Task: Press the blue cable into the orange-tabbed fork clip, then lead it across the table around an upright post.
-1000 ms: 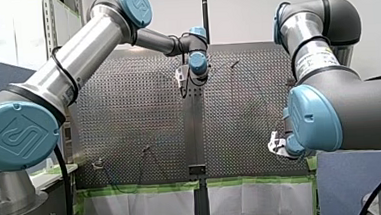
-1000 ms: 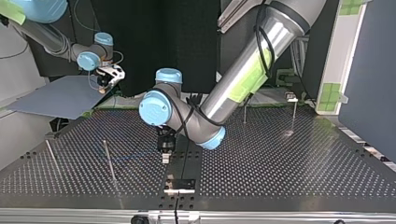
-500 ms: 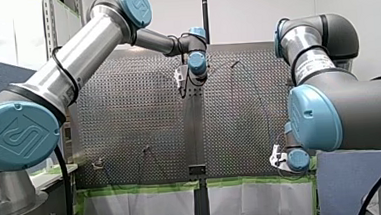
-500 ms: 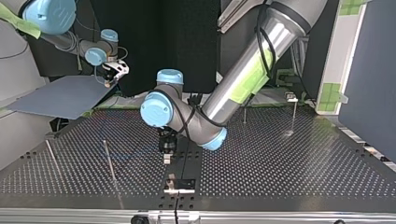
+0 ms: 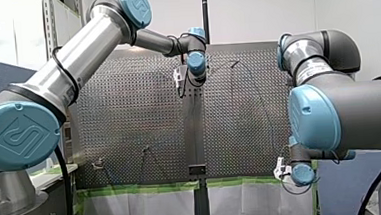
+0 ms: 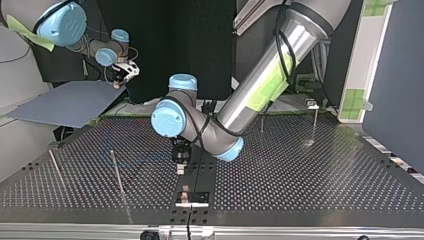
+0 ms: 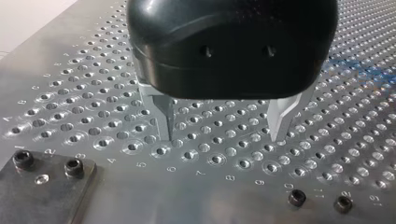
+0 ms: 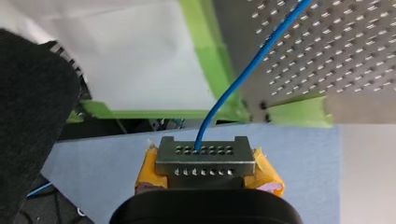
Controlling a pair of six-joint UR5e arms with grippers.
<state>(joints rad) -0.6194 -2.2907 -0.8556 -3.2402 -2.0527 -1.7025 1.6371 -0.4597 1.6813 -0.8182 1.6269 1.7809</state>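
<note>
1. The desk (image 6: 325,170) is flat grey metal, drilled all over with round holes.
2. My left tool (image 7: 223,136) has a black domed housing; its tapered metal fingers are spread over the desk, gripping nothing.
3. My right tool (image 8: 205,161), yellow-padded with ridged steel tips, pinches the smooth blue cable (image 8: 243,74). In the top view it sits at eleven o'clock from my left tool.
4. A thin upright post (image 6: 117,172) stands at nine o'clock from my left tool.
</note>
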